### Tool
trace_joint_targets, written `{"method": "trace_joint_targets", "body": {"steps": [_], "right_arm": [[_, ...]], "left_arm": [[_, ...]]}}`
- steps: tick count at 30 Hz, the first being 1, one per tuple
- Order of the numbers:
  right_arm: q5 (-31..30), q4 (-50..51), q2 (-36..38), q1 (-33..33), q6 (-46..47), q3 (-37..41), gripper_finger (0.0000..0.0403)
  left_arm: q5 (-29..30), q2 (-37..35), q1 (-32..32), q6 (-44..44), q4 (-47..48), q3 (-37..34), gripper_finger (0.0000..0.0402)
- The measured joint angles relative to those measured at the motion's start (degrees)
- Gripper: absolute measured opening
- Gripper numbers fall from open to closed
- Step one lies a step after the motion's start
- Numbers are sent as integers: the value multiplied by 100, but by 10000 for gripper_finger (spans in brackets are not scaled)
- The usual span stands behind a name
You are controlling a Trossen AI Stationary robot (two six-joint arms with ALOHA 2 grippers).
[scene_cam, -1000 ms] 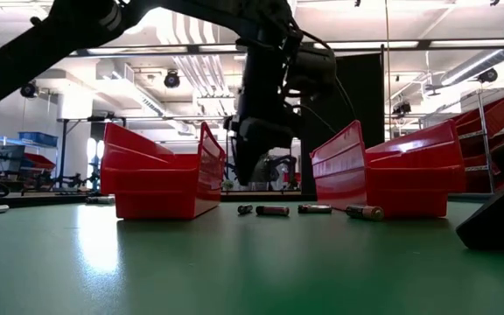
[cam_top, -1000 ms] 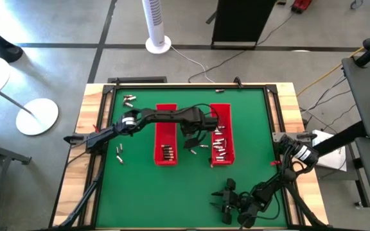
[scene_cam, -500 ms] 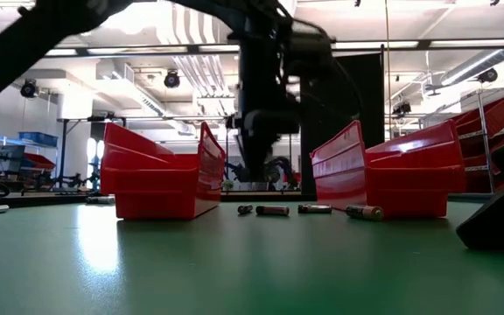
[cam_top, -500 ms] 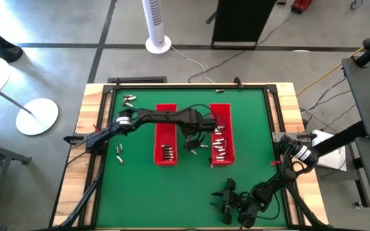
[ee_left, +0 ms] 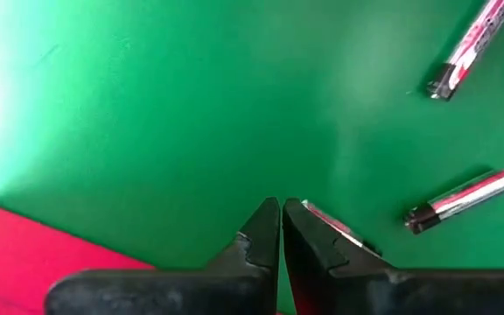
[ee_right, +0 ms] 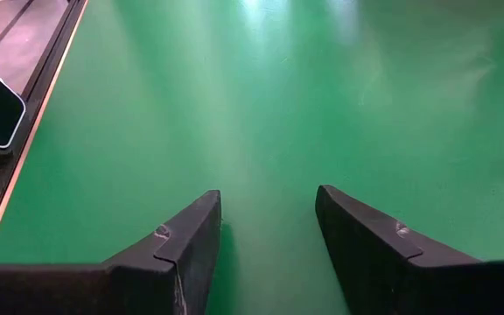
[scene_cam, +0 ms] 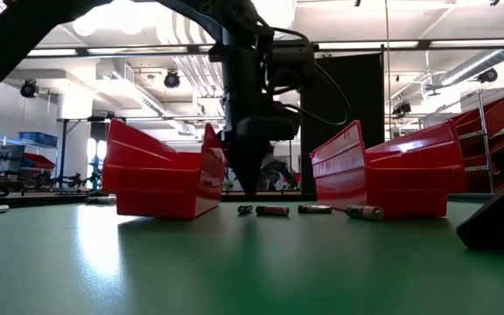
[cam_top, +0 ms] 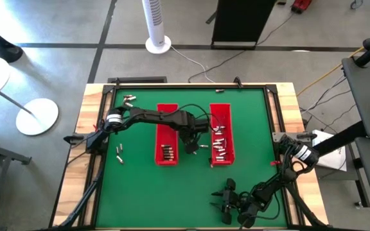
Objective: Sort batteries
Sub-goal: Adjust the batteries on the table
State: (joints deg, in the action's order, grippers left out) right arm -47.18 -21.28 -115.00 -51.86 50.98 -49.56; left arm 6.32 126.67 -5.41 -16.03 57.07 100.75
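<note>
Batteries (ee_left: 459,202) lie loose on the green counter (cam_top: 140,186) just beside our left gripper (cam_top: 191,147), between the two red trays (cam_top: 166,142), ready for sorting. Its jaws are pressed together, and they do not pinch the battery beside their tips. Our right gripper (ee_right: 265,241) waits near the counter's edge, jaws apart.

Table (cam_top: 133,192) is bright green with a pale wood border. Two trays (cam_top: 166,142), both solid red. The batteries (ee_left: 460,201) near the left claw (ee_left: 281,208) are silver with a pink-red stripe and dark ends. Both claws are plain black, right one (ee_right: 265,227) included, over bare green. Arms are dark too, the left with a white band.
</note>
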Motion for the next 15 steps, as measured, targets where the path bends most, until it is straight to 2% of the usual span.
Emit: {"method": "trace_joint_targets", "body": {"steps": [8,15], "right_arm": [[7,2,2,35,-57,0,191],[-2,-8,-19,55,-59,2,186]], "left_arm": [[165,49,13,449,204,49,0],[414,47,37,918,801,552,0]]}}
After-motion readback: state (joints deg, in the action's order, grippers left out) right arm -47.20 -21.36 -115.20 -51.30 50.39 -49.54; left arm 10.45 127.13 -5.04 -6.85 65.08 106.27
